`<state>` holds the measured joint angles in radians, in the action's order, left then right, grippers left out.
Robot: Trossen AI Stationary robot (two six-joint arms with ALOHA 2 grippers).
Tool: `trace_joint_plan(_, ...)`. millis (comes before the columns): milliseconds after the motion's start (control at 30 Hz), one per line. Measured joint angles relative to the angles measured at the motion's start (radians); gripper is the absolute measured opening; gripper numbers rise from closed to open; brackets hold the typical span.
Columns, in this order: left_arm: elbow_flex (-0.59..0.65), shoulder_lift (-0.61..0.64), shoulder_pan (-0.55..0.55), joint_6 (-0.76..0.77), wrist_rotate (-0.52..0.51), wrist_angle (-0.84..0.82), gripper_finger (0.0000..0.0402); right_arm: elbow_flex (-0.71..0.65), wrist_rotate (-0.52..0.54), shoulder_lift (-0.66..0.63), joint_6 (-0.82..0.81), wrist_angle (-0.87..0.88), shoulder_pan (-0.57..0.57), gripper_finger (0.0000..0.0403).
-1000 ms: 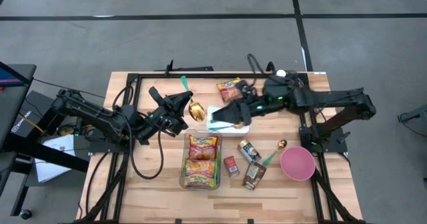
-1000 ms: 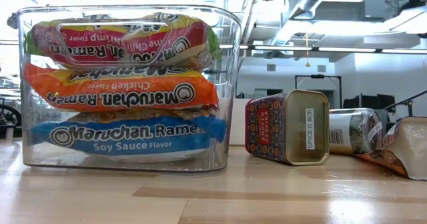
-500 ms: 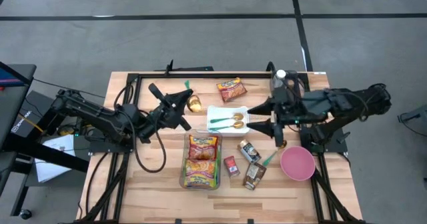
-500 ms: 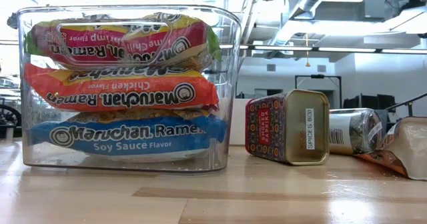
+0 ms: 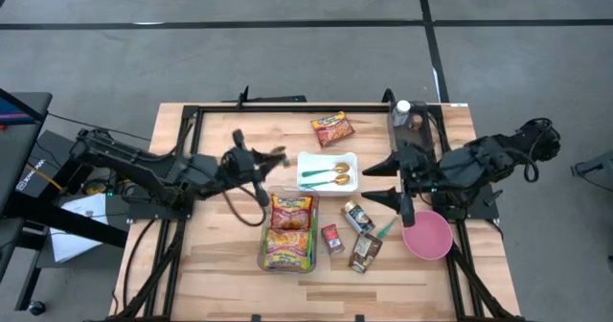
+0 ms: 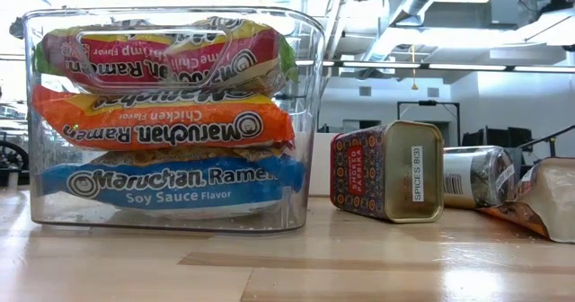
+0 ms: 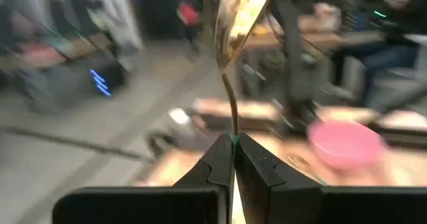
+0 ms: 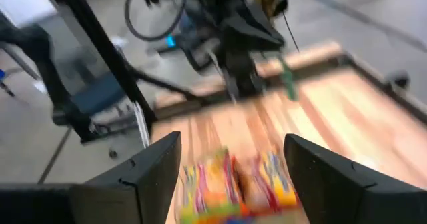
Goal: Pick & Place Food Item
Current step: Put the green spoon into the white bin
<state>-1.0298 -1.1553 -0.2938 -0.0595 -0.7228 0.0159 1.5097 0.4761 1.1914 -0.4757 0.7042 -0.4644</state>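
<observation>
Your left gripper point(image 5: 251, 159) is over the table point(image 5: 220, 264), just left of the white tray point(image 5: 327, 172). Only the left wrist view shows its fingers point(image 7: 215, 167) pinched tight on a gold spoon point(image 7: 239, 17) by the handle, bowl pointing away from the gripper; from above it's just a blur. Your right gripper point(image 5: 383, 176) sits right of the tray, fingers point(image 8: 147, 167) spread wide, nothing between them — right wrist cam makes that plain.

Low cam sees neither arm, but reads what the high view can't: 3 ramen packs stacked in the clear bin point(image 6: 180, 122). Count from above: 2 spoons in the tray, 1 more beside the pink bowl point(image 5: 427, 235), 1 snack bag point(image 5: 331, 128), 2 bottles point(image 5: 400, 114).
</observation>
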Motion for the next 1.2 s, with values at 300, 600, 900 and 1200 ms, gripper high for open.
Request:
trace_joint_plan(300, 0.000, -0.005, 0.031, 0.124, 0.138, -0.140, 0.0002, 0.000, -0.083, 0.012, -0.407, 0.451, 0.059, 0.0258)
trace_joint_plan(600, 0.000, -0.005, 0.057, 0.128, 0.175, -0.155, 0.0002, -0.001, -0.086, 0.040, -0.442, 0.488, 0.064, 0.0258)
trace_joint_plan(900, 0.000, -0.006, 0.094, 0.118, 0.218, -0.149, 0.0002, 0.000, -0.084, 0.038, -0.460, 0.485, 0.064, 0.0258)
trace_joint_plan(1200, -0.052, -0.117, 0.234, 0.060, 0.397, -0.091, 0.0002, 0.000, -0.083, 0.038, -0.468, 0.456, 0.058, 0.0258)
